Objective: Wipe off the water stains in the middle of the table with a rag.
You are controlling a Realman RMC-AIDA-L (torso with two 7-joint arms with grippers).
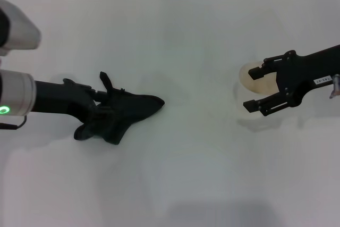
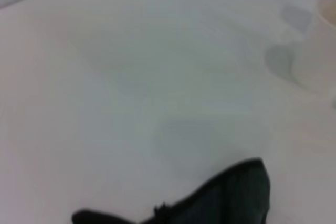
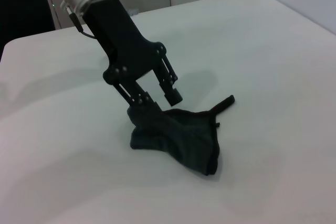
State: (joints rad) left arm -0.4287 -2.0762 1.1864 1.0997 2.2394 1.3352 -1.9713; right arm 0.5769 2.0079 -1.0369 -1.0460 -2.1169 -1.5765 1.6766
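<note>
Two things could spoil the wipe from here, as I judge it. First, the left gripper does not look clamped on the rag: in the right wrist view its fingers stand parted, one tip buried in a bunched fold of the dark cloth and the other tip bare just above it, so a sideways sweep might leave the cloth behind or drag only a corner of it. Second, the water stains cannot be made out in any view (the middle of the white bench shows at most a faint sheen), so a stroke aimed at the centre could miss them or cover them with only the narrow pointed end of the cloth. The rag lies flat on the bench toward the left edge, about halfway between the near and far edges, directly under and around the left gripper's tips, with its longest point reaching toward the bench's middle and a thin strip sticking out toward the far edge. Over by the right edge, the right gripper is spread wide with one jaw over the mouth of a white cup and the other off its near side, not visibly squeezing it; a careless move there could tip the cup and wet the surface again. Rag and cup sit well apart.
</note>
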